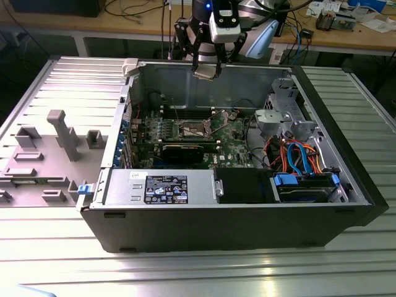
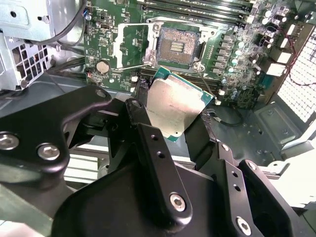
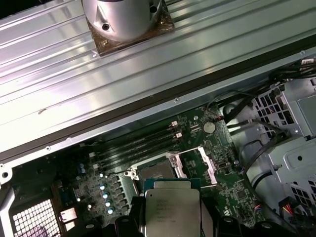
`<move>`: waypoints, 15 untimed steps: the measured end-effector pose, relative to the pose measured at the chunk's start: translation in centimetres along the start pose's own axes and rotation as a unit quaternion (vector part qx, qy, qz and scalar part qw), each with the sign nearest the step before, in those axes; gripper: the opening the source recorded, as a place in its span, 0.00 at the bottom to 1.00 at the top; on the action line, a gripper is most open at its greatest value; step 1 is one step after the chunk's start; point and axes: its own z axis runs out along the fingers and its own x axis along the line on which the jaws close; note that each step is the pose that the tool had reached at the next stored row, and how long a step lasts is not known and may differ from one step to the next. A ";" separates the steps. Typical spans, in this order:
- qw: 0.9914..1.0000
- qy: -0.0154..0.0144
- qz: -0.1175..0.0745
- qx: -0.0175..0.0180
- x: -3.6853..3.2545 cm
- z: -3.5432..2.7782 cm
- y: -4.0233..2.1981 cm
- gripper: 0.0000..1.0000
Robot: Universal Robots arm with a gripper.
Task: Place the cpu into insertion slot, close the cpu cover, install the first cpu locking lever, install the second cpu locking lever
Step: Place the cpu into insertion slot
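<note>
**On the ribbed silver metal worktop: held, not yet seated**

Wooden side tables with cables along the back of the exterior view. In front of them, lying open on the worktop, a large black computer case with a green motherboard on its floor. Grey plastic fixture blocks at the exterior view's left, apart from the case.

Black-fingered tool hanging high over the open case, near its far wall in the exterior view, clear of the board. Closed on the cpu, a small flat square chip with a dull silver-grey metal top and a narrow green border. Gripped by two opposite edges, a little tilted in the second wrist view.

Insertion slot, a small square socket with dark centre and silver metal rim, uncovered and without a chip, well below the held cpu. Thin square silver metal cpu cover swung open, lying just beside the slot. Long dark memory slots running near the socket on its other side.
</note>
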 end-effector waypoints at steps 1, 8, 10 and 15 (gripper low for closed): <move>1.000 0.000 0.002 0.000 0.00 0.00 0.00 0.55; 1.000 0.000 0.004 0.000 0.00 0.00 0.00 0.55; 1.000 0.000 0.004 0.000 0.00 0.00 0.00 0.55; 1.000 0.000 0.004 0.000 -0.03 0.00 -0.07 0.55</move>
